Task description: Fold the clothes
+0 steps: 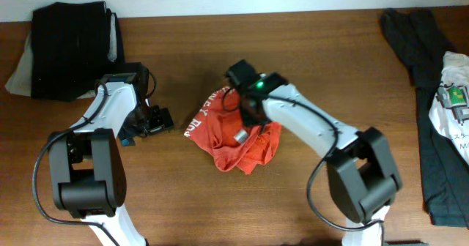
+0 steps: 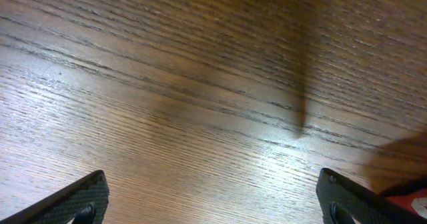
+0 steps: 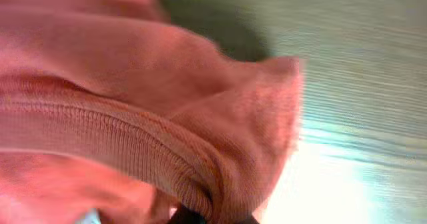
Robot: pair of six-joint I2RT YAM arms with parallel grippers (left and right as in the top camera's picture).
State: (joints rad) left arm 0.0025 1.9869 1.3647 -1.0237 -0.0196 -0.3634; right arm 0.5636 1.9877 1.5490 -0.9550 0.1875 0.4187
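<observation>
Right hand [image 1: 248, 117] clamped on crumpled red-orange T-shirt [image 1: 245, 149] ribbed hem, left hand [image 1: 157, 119] apart

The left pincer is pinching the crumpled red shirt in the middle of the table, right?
No, the right pincer is pinching the crumpled red shirt in the middle of the table. The overhead view shows it; the left pincer is open over bare wood.
</observation>
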